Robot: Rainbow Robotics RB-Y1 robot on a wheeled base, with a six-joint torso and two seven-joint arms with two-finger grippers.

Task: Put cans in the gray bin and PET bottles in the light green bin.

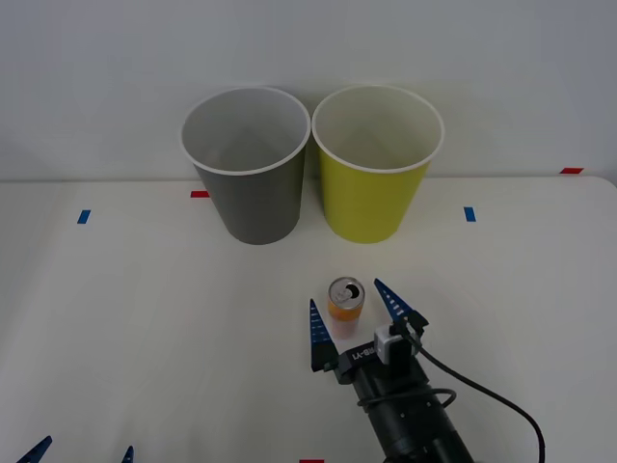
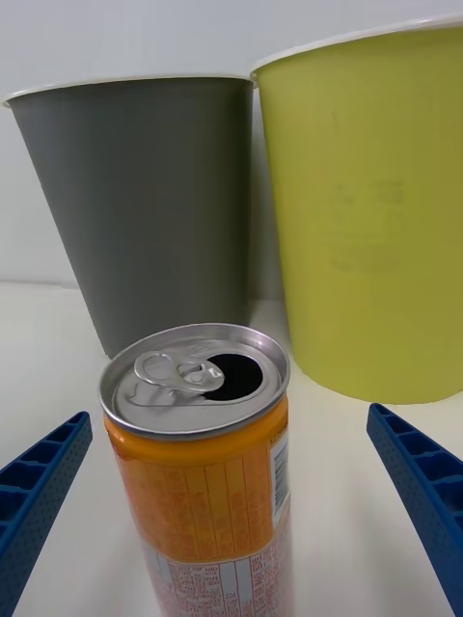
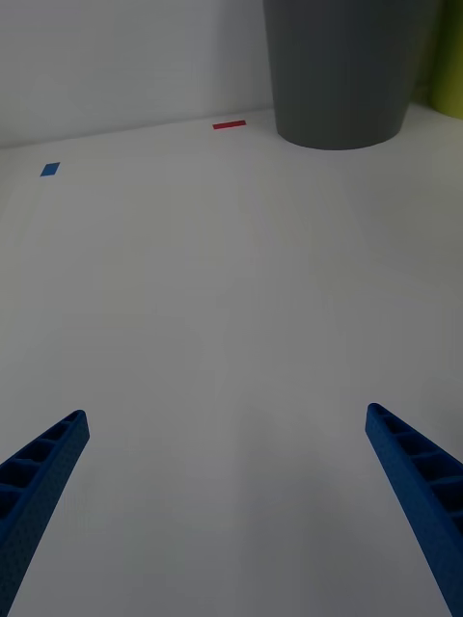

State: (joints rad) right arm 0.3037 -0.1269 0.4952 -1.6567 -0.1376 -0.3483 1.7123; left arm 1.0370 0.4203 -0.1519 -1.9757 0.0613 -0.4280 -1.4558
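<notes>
One slim drink can [image 1: 345, 299], orange above a pale lower body with a silver pull-tab top, stands on the white table [image 1: 145, 328] just below the middle of the front view. Its long axis is vertical, the opened mouth facing up. Two tall round tapered plastic bins stand side by side in the upper middle: one dark gray bin [image 1: 249, 188] on the left and one yellow-green bin [image 1: 374, 188] on the right, both white inside, their rims almost touching. The can sits in front of them, apart from both. The right gripper [image 1: 355, 309] brackets the can, its two blue ribbed fingers spread wide with a gap on each side, released. The left gripper [image 1: 82, 449] waits at the lower left corner, fingers likewise spread apart over bare table.
</notes>
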